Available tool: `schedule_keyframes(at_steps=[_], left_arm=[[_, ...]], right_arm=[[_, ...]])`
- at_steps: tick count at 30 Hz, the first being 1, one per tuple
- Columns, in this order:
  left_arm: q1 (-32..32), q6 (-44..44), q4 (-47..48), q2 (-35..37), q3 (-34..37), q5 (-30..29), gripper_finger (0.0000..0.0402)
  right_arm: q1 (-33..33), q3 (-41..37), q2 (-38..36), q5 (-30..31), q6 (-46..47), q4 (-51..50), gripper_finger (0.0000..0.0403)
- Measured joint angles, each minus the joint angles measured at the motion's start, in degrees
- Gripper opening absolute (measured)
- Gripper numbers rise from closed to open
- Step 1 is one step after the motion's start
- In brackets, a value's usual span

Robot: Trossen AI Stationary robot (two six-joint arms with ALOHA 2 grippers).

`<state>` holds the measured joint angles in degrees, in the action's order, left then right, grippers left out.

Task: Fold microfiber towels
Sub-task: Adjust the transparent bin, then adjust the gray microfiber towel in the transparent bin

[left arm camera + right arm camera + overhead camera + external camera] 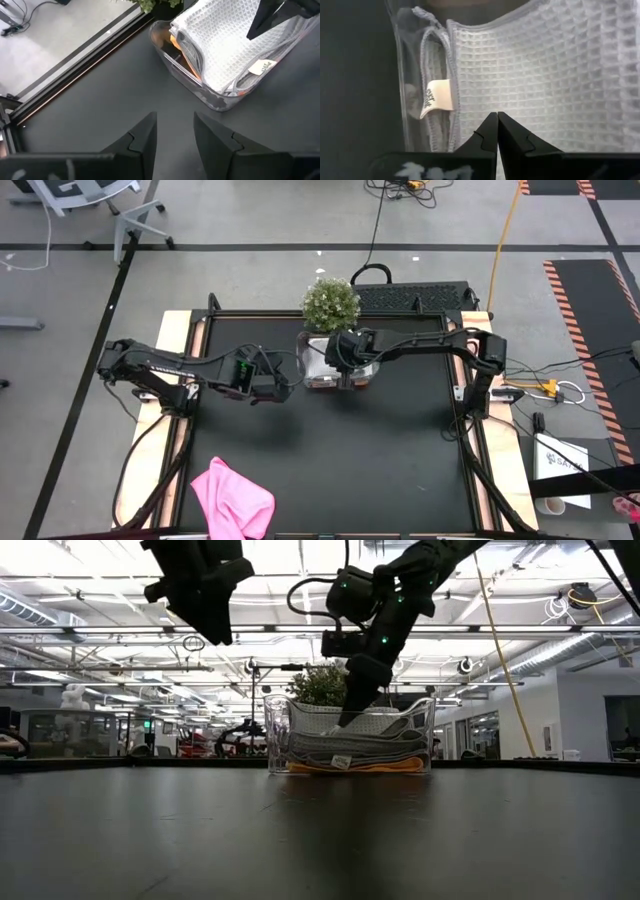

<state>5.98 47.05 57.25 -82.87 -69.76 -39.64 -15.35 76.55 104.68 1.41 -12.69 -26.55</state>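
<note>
Clear plastic tub [335,370] is seen at the far middle of the black table [330,470], just in front of a small potted plant [331,302].

Tub contents: a stack of folded towels. A light grey waffle-weave towel [225,45] lies on top, with a white label [439,96] at its hemmed edge. In the low view more grey layers [350,748] are seen under it, and an orange-yellow towel [370,767] at the very bottom. The orange is also glimpsed through the tub wall in the left wrist view [187,60].

Right hand [497,127] is lowered into the tub from above, tips down on the top grey towel. Its fingers are pressed fully together, no gap between them. Whether any cloth is pinched between the tips cannot be told.

Left hand [175,132] is held above the table on the left side of the tub, apart from it and pointed toward it. Its fingers are parted partway, with nothing between them.

Bright pink towel [232,498] is lying crumpled and unfolded at the near edge of the table, left of centre, well apart from the tub and both hands.

An office chair [85,200] is seen on the floor beyond the table's far left corner.
</note>
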Motion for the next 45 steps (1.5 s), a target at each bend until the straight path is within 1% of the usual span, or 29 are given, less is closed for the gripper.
schedule_keyframes(at_steps=[2,6,18,20,21,24,30,33,40,45], left_arm=[[-0.02,-0.03,0.01,-0.02,0.00,-0.06,0.0131],[-0.07,-0.24,0.00,-0.02,0.00,-0.42,0.0131],[-0.07,-0.13,-0.06,-0.02,0.00,-0.46,0.0131],[-0.07,-0.03,-0.06,-0.02,0.00,-0.44,0.0131],[-0.07,-0.02,-0.06,-0.02,0.00,-0.44,0.0131],[-0.07,-0.02,-0.08,-0.02,0.00,-0.44,0.0131],[-0.07,0.04,-0.35,-0.02,0.00,0.15,0.0131],[-0.07,0.07,-0.41,-0.02,0.00,0.17,0.0131],[-0.07,0.26,-0.49,-0.02,0.00,0.23,0.0131],[-0.07,0.28,-0.45,-0.02,0.00,0.57,0.0131]], right_arm=[[0.31,0.00,0.01,-0.40,1.33,-0.39,0.0000],[1.80,0.00,0.02,-3.07,3.02,-0.33,0.0000],[8.40,0.00,0.02,-3.00,6.95,-1.15,0.0000],[8.99,-0.02,0.02,-2.20,5.35,-1.15,0.0000],[9.21,-0.02,0.02,-0.57,3.90,-1.08,0.0000],[8.51,-0.04,-0.04,4.59,0.97,-0.26,0.0000],[6.12,-0.04,-1.04,6.11,-0.67,-0.57,0.0000],[4.60,-0.04,-0.98,6.16,-1.79,-0.72,0.0000],[1.52,-0.87,2.40,6.01,-1.88,0.15,0.0000],[0.05,-0.85,4.37,3.63,-1.59,0.50,0.0000]])
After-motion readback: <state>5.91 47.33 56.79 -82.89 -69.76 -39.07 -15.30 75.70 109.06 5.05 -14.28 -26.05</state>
